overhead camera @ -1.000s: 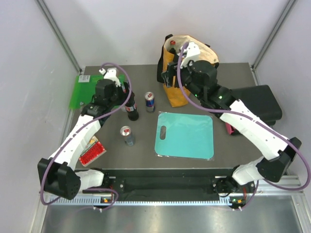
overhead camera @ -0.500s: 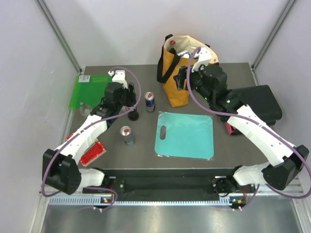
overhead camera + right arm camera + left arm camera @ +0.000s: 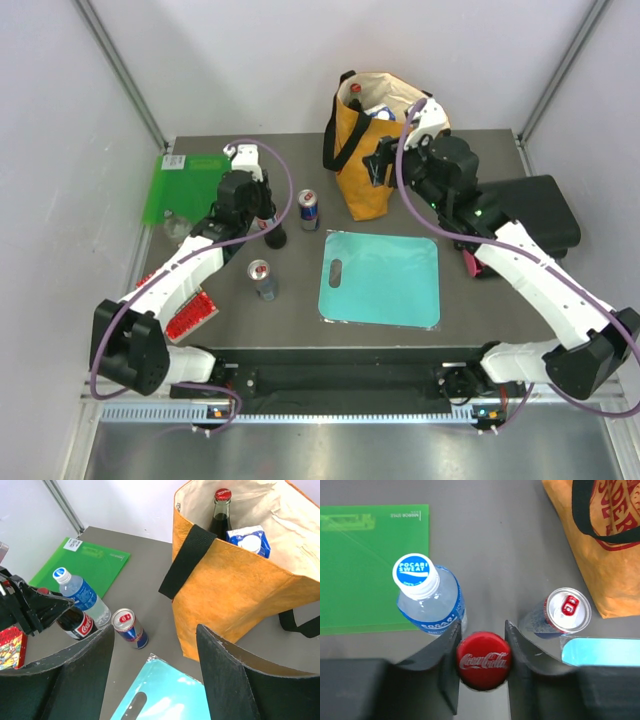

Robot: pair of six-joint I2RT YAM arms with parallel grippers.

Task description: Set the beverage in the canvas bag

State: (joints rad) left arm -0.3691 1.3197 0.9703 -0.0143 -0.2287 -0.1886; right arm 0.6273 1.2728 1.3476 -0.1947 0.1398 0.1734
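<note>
Red-capped dark cola bottle [image 3: 483, 661] is pinched in my left gripper [image 3: 482, 629]; my right gripper [image 3: 153, 630] has its fingers wide apart

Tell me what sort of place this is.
Probably a robot lab test cell: plain white walls, metal frame posts, and a dark table carrying staged props like a cola bottle and canvas bag.
</note>
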